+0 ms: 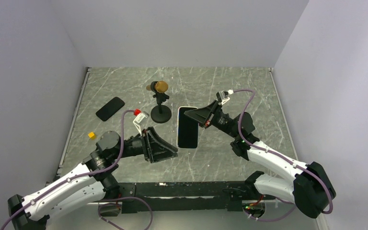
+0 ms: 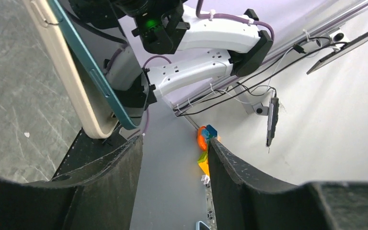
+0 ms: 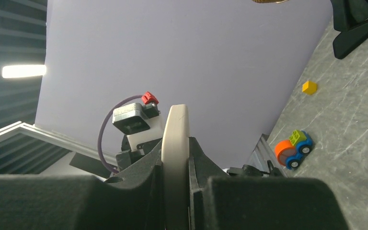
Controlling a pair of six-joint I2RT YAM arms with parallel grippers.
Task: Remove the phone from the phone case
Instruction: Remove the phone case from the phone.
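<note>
Cream case (image 3: 175, 122) clamped edge-on in right gripper (image 3: 175, 160), anchoring it; left gripper (image 2: 175, 151) hangs wide, probably to pull phone (image 1: 188, 130).

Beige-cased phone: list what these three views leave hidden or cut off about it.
Top external: the black right gripper covers the top corner of the beige-cased phone; whether phone and case have parted there is hidden.
Right wrist: only the case's thin edge shows; black fingers hide its lower part.
Left wrist: the frame's top edge cuts the phone off; its screen is seen only at a slant.
</note>
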